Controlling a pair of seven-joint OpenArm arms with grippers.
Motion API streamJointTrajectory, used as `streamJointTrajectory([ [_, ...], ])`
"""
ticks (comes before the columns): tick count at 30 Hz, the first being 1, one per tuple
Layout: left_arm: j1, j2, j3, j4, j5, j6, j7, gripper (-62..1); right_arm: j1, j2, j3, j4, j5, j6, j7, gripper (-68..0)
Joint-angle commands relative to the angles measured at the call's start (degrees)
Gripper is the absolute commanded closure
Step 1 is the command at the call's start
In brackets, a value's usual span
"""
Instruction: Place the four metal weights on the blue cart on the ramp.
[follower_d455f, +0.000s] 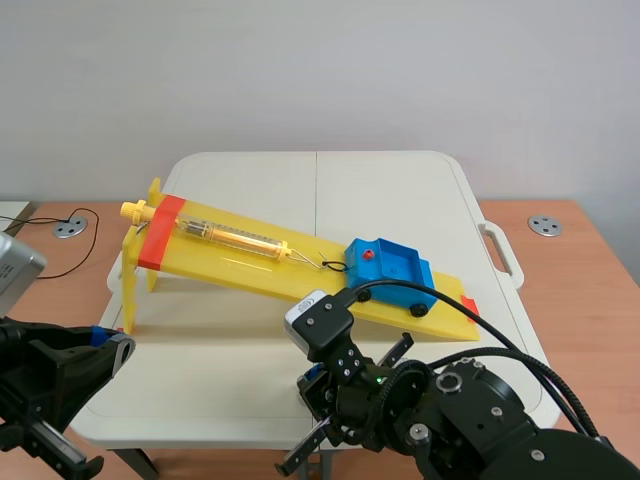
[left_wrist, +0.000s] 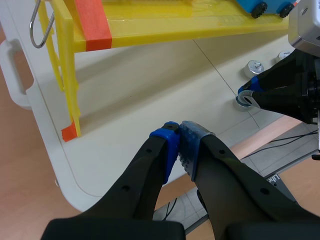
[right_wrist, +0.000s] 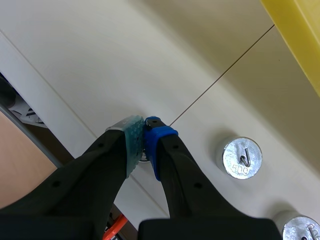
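The blue cart (follower_d455f: 390, 268) stands low on the yellow ramp (follower_d455f: 250, 255), its tray showing no weights. My right gripper (right_wrist: 142, 127) is down at the table's near edge, its fingers pinched on the top of a metal weight (left_wrist: 243, 102) that they mostly hide. Just beyond it on the table stand two more weights, one with its hook up (right_wrist: 242, 158) and a second (right_wrist: 302, 230) at the frame's edge. My left gripper (left_wrist: 178, 130) hovers shut on nothing over the near left part of the table, short of the ramp's leg (left_wrist: 70, 100).
A yellow spring scale (follower_d455f: 235, 237) lies on the ramp, tied to the cart by a cord. The white table (follower_d455f: 250, 350) has side handles (follower_d455f: 500, 250). Two grey discs (follower_d455f: 70, 228) (follower_d455f: 545, 225) sit on the wooden desk behind.
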Motion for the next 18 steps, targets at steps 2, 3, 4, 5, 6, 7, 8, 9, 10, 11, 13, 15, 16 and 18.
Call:
streamJointTrajectory([
  [2, -0.33, 0.44, -0.92, 3.87, -3.17, -1.16, -5.7, -3.6, 3.28, 1.46, 0.28, 4.81, 4.72, -0.61, 3.74, -0.7],
  [3, -0.33, 0.44, -0.92, 3.87, -3.17, -1.16, -5.7, -3.6, 2.82, 2.27, 0.5, 6.1, 5.84, -0.59, 3.26, -0.7],
  [4, -0.33, 0.44, -0.92, 3.87, -3.17, -1.16, -5.7, -3.6, 2.27, 3.17, 0.87, 7.72, 7.04, -0.59, 2.67, -0.7],
  [5, -0.33, 0.44, -0.92, 3.87, -3.17, -1.16, -5.7, -3.6, 1.53, 4.11, 1.29, 9.42, 8.24, -0.59, 2.08, -0.7],
  [6, -0.33, 0.42, -0.92, 3.87, -3.17, -1.16, -5.7, -3.6, 0.68, 5.07, 1.84, 11.37, 9.33, -0.59, 1.62, -0.7],
  [7, -0.33, 0.42, -0.92, 3.87, -3.17, -1.16, -5.7, -3.6, -0.28, 6.05, 2.47, 13.38, 10.4, -0.48, 1.25, -0.7],
  [8, -0.33, 0.42, -0.92, 3.87, -3.17, -1.16, -5.7, -3.6, -1.36, 7.06, 3.19, 15.5, 11.3, -0.31, 0.94, -0.7],
  [9, -0.33, 0.42, -0.92, 3.87, -3.17, -1.16, -5.7, -3.6, -2.4, 8.02, 3.98, 17.59, 12.37, 0.02, 0.57, -0.7],
  [10, -0.33, 0.42, -0.92, 3.87, -3.17, -1.16, -5.7, -3.6, -3.54, 8.94, 4.92, 19.74, 13.62, 0.5, -0.02, -0.7],
  [11, -0.33, 0.42, -0.92, 3.87, -3.17, -1.16, -5.7, -3.6, -4.7, 9.81, 5.99, 21.86, 14.91, 1.14, -0.63, -0.7],
  [13, -0.33, 0.42, -0.92, 3.87, -3.17, -1.16, -5.7, -3.6, -7.19, 11.3, 8.44, 25.86, 17.9, 2.23, -2.25, -0.7],
  [15, -0.33, 0.42, -0.92, 3.87, -3.17, -1.16, -5.7, -3.6, -9.7, 12.52, 11.23, 29.46, 21.05, 2.89, -3.19, -0.7],
  [16, -0.33, 0.42, -0.92, 3.87, -3.17, -1.16, -5.7, -3.6, -10.97, 13.03, 12.87, 31.23, 22.47, 3.21, -3.74, -0.7],
  [18, -0.33, 0.42, -0.92, 3.87, -3.17, -1.16, -5.7, -3.6, -13.16, 13.51, 16.5, 34.42, 25.2, 4.55, -4.79, -0.7],
])
